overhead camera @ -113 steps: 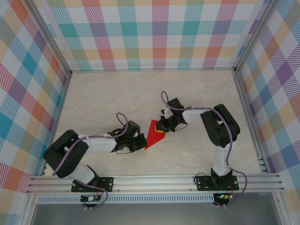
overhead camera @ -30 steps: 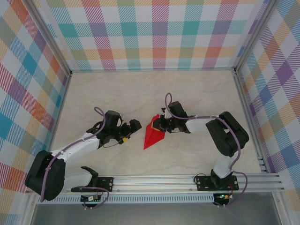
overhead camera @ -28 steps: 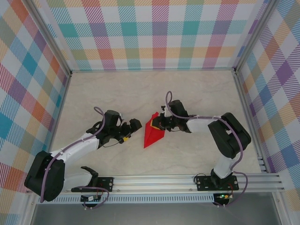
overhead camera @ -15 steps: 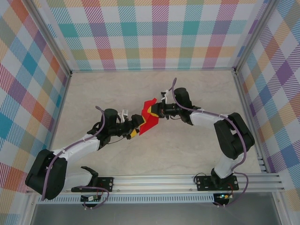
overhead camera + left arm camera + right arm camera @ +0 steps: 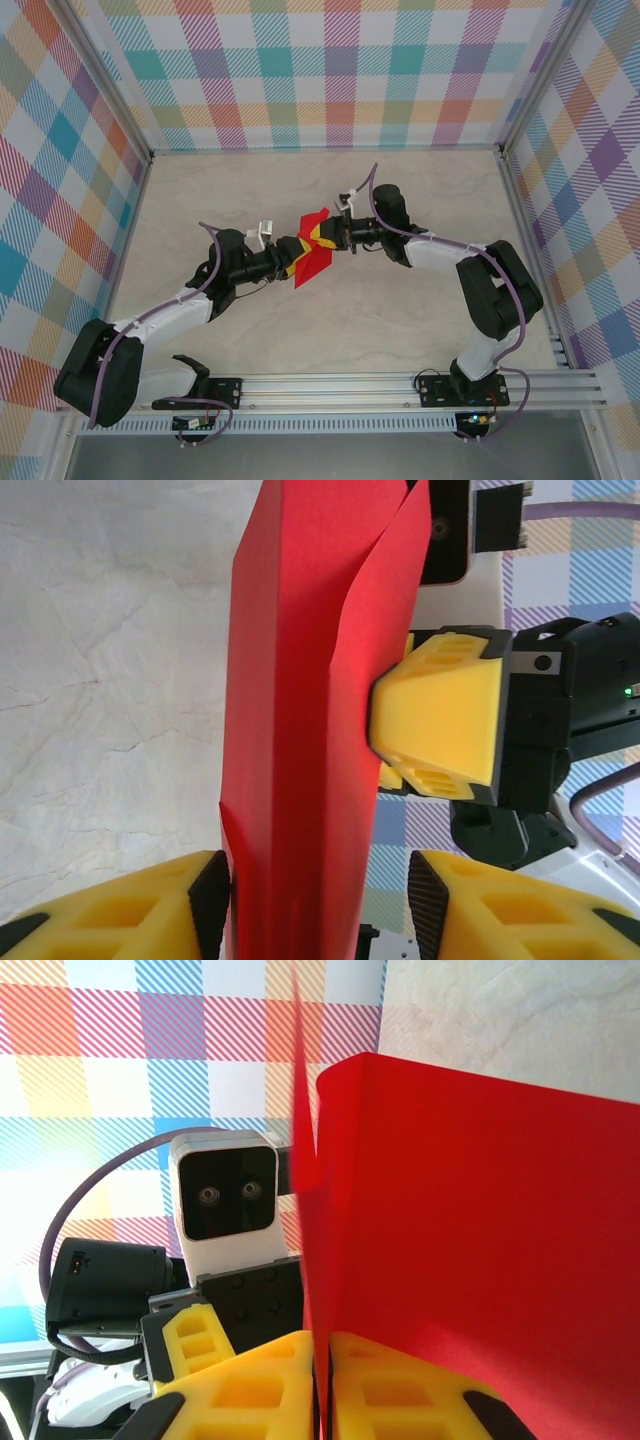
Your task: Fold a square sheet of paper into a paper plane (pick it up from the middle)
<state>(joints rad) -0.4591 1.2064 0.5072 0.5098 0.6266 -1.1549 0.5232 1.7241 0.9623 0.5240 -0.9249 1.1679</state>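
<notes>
The red paper plane (image 5: 312,256), a folded narrow dart shape, hangs above the table between both arms. My right gripper (image 5: 337,237) is shut on its right edge; in the right wrist view the yellow fingers (image 5: 260,1390) pinch the red paper (image 5: 480,1240) flat. My left gripper (image 5: 293,262) reaches in from the left, open around the paper plane (image 5: 300,730). Its left pad (image 5: 211,900) touches the paper and its right pad (image 5: 426,900) stands apart from it. The right gripper's yellow finger (image 5: 440,720) presses the paper's far side.
The pale marbled table (image 5: 250,200) is boxed in by checked walls (image 5: 330,80) on three sides. An aluminium rail (image 5: 330,385) carrying both arm bases runs along the near edge. The left wrist camera (image 5: 225,1195) faces the right one closely.
The right gripper lifted the paper plane off the table and carried it back and left. The left gripper moved in to meet it, and its jaws opened around the paper.
</notes>
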